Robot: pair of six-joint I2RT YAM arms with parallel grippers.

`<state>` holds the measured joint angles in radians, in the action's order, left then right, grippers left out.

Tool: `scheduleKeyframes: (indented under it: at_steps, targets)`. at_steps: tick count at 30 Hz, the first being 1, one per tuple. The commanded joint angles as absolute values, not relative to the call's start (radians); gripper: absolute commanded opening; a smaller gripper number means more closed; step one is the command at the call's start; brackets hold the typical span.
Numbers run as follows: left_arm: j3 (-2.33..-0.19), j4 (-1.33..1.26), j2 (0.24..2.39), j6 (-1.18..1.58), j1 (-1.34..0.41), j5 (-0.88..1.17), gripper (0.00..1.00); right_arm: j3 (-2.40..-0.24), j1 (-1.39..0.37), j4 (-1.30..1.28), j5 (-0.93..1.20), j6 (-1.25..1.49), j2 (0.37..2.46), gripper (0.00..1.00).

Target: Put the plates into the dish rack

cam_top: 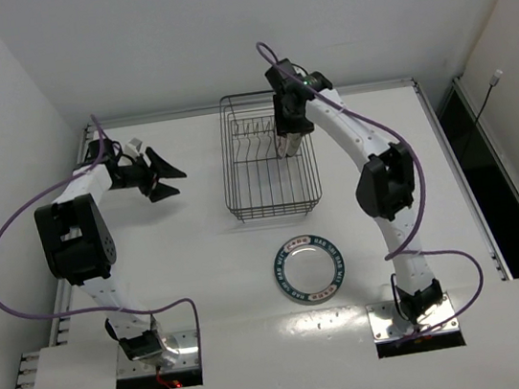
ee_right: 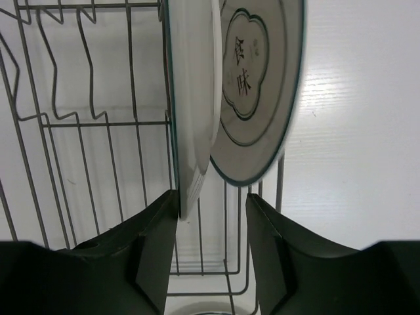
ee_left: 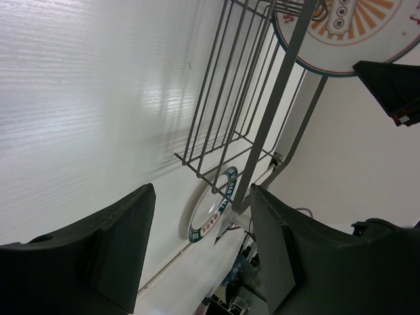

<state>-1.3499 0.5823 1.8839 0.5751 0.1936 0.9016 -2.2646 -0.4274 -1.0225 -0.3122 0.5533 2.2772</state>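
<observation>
The dish rack [cam_top: 268, 166] stands at the table's far middle. Two plates stand on edge in its right end: one seen edge-on [ee_right: 190, 98], and a white one with a dark centre mark [ee_right: 259, 85] leaning beside it. The left wrist view shows the orange sunburst plate [ee_left: 341, 29] inside the rack [ee_left: 249, 98]. My right gripper [cam_top: 290, 147] [ee_right: 211, 203] hangs over them, jaws open, its left finger close to the edge-on plate's rim. The plate with the lettered blue rim [cam_top: 311, 266] [ee_left: 210, 213] lies flat in front of the rack. Left of the rack, my left gripper [cam_top: 177, 182] [ee_left: 200, 256] is open and holds nothing.
The rack's left part shows bare divider prongs [ee_right: 72, 111]. Purple cables loop beside both arms. The table's raised edges run along the left [cam_top: 73, 240] and right [cam_top: 454, 167] sides.
</observation>
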Motion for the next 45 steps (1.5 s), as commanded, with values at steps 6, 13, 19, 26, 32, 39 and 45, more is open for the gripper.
scheduleKeyframes:
  at_steps: [6,13,19,26,32,39,45]
  targets:
    - [-1.338,0.561,1.893,0.554,0.206,0.925,0.56,-2.289,-0.402,-1.091,-0.314,0.574,2.015,0.46]
    - [-1.338,0.571,1.902,0.554,0.215,0.916,0.56,-1.752,-0.299,-1.03,0.027,0.405,1.616,0.6]
    - [-1.338,0.59,1.913,0.545,0.225,0.907,0.56,-0.919,-0.011,-0.723,0.648,0.394,1.263,0.6]
    - [-1.338,0.6,1.922,0.535,0.235,0.888,0.56,-0.582,0.067,-0.609,0.732,0.328,1.282,0.65]
    - [-1.328,0.609,1.922,0.526,0.235,0.877,0.56,-0.502,0.057,-0.413,0.749,0.31,1.553,0.65]
    - [-1.319,0.618,1.902,0.526,0.244,0.877,0.56,-0.569,-0.014,-0.359,0.713,0.347,1.647,0.53]
    - [-1.301,0.609,1.891,0.526,0.253,0.877,0.56,-0.612,-0.061,-0.368,0.67,0.382,1.712,0.19]
